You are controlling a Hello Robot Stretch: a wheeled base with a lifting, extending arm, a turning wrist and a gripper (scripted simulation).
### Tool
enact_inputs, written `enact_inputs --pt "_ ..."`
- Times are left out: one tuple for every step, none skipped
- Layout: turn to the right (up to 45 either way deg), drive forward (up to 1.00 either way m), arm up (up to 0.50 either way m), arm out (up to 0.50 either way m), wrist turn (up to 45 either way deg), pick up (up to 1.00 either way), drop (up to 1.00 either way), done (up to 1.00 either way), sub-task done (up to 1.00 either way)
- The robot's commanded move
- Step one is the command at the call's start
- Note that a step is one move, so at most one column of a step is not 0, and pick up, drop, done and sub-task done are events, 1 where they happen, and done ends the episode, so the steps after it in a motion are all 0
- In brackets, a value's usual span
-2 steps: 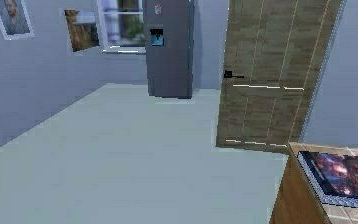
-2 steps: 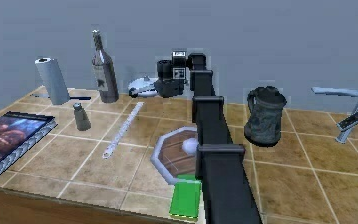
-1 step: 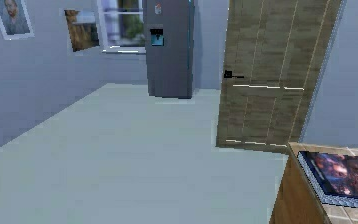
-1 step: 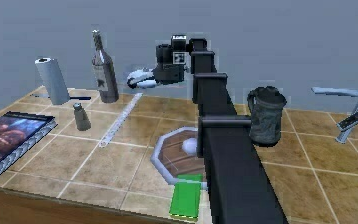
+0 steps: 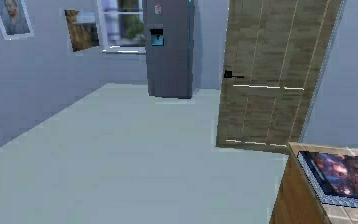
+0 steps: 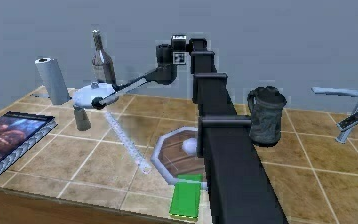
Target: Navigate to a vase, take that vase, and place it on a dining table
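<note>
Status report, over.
Gripper out across tiled counter; cannot tell if it holds anything. Pale rounded thing at its tip, maybe the vase. Dark bottle, paper roll close by.

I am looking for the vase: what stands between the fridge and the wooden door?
In the forward view, only bare wall and floor lie between the fridge and the wooden door.

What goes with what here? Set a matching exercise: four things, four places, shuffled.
1. white paper-towel roll
2. tall grey metal fridge
3. flat green rectangular item
4. dark grey handled jug

A. just right of the dark arm bar
B. left of the brown wooden door
C. left of the dark glass bottle
D. near the bottom edge, left of that bar

Pairs: 1-C, 2-B, 3-D, 4-A
</note>
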Motion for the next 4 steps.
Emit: enact_inputs --pt "0.0 0.0 0.0 0.0 -45.0 0.0 0.0 0.0 0.0" --pt "0.0 0.0 0.0 0.0 -12.0 0.0 0.0 0.0 0.0" --pt "0.0 0.0 0.0 -0.4 0.0 0.0 0.0 0.0 0.0" --pt "-45.0 0.0 0.0 0.0 0.0 0.0 0.0 0.0 0.0"
